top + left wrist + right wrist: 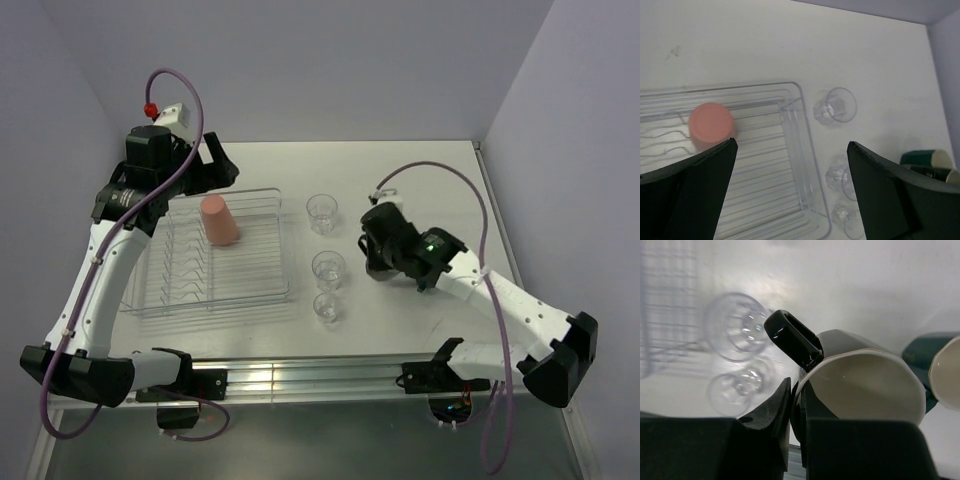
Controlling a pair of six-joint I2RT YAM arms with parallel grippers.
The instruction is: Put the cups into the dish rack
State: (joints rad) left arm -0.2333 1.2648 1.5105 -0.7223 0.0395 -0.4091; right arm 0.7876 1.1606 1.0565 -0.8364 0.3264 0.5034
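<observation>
The clear dish rack [160, 285] lies at the left, with a salmon-orange cup [220, 220] standing upside down inside it. To the right of the rack three clear tumblers [321, 212] [329, 268] [327, 307] stand in a column. My right gripper [796, 390] is shut on the rim wall of the black handled mug [860, 385], one finger inside and one outside. A dark green mug [919, 352] with a white inside sits just right of it. Above the rack's far edge my left gripper [792, 150] hangs open, holding nothing.
The rack's rim [805, 130] and the tumblers [835, 106] lie below the left gripper. In the top view the right gripper [375, 262] sits close to the right of the tumbler column. Walls close off the table at the back and on both sides.
</observation>
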